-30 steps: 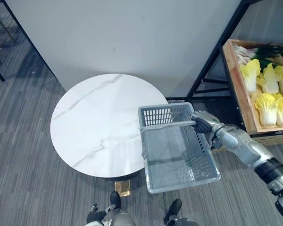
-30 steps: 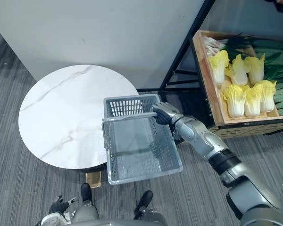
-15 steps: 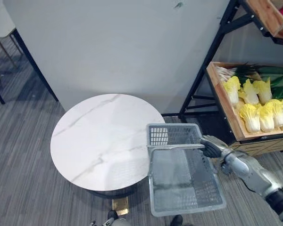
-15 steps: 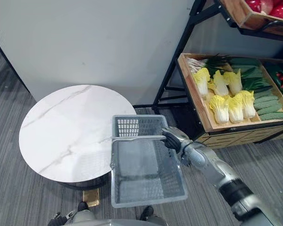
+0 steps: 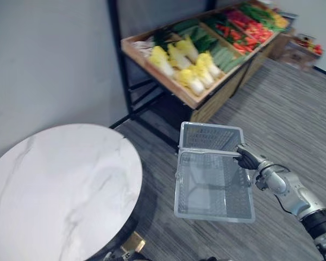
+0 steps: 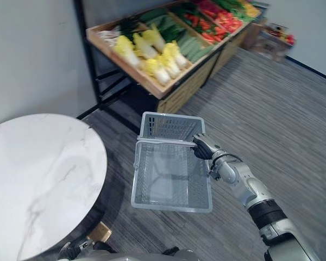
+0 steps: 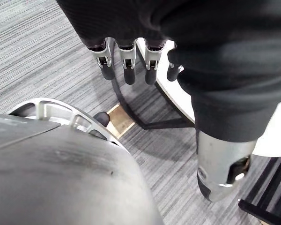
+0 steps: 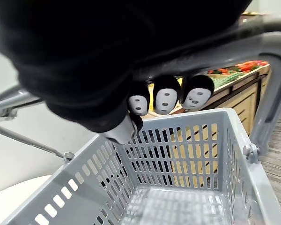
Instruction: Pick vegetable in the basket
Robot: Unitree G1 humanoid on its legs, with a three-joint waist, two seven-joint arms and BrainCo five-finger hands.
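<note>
Gripping the handle [image 5: 206, 153] at its right end, the right robot hand [image 5: 247, 159] holds the grey basket [image 5: 212, 136] out in front over the grey floor [image 5: 293, 109]. Its fingers [image 8: 166, 98] are curled round the bar, seen close up in the right wrist view, with the slotted walls hanging below them.

The basket's long axis runs away from the robot. Its far short wall points toward the crate [image 5: 163, 79] and its near short wall toward the robot. The handle crosses it the short way, side to side, above the opening, and the mouth faces up. The basket is to the right of the round white surface [image 5: 54, 190], apart from its edge.

The vegetables are in the long wooden crate on a black rack [image 5: 115, 60] beyond the basket. Pale yellow cabbages [image 5: 190, 70] lie in a cluster at its near end. Greens [image 5: 206, 41] and red produce [image 5: 244, 27] lie further along, too blurred to name. All of them are well apart from the basket.

The left robot hand [image 7: 126, 61] hangs low with fingers straight and relaxed, grasping nothing, above the floor by the surface's base
</note>
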